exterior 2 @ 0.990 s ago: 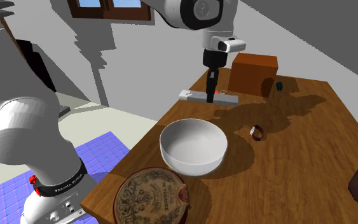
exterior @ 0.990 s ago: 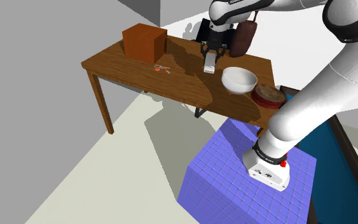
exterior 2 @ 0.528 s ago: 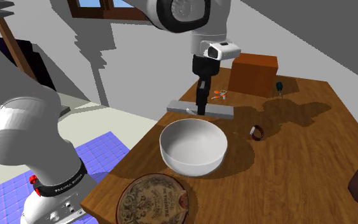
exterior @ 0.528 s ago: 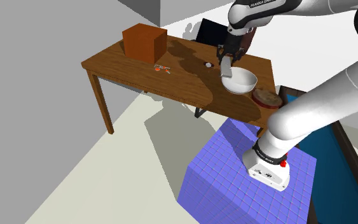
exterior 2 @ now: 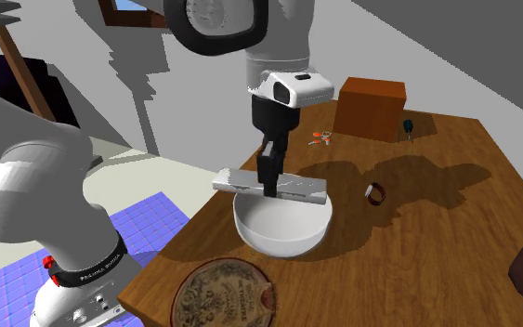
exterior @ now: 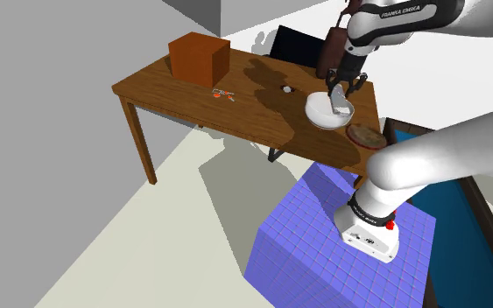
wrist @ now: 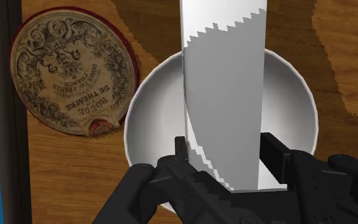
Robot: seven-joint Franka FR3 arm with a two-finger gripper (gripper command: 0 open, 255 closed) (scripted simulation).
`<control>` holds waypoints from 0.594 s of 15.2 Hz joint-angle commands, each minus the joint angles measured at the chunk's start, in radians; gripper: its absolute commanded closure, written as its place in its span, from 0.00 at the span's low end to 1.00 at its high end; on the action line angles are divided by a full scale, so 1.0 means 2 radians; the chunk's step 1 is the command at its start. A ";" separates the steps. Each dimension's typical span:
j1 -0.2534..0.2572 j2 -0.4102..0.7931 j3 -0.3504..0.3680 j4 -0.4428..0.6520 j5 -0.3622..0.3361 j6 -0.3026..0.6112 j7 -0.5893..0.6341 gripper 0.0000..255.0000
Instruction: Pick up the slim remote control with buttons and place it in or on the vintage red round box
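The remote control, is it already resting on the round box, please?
No, the claw holds the remote above the white bowl, not the round box.

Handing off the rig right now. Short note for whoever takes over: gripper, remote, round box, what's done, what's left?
Gripper: shut on the slim grey remote control, held roughly level in the air above the white bowl.
Round box with ornate printed lid and dark red rim: on the wooden table, beside the bowl.
Done: remote grasped and lifted.
Left: carry it over the box, lower, release.
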 commanded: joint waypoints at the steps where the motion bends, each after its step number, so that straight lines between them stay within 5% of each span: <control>1: -0.012 -0.022 -0.014 -0.016 -0.012 -0.004 -0.018 1.00; 9: -0.074 -0.106 -0.076 -0.059 -0.069 -0.037 -0.101 1.00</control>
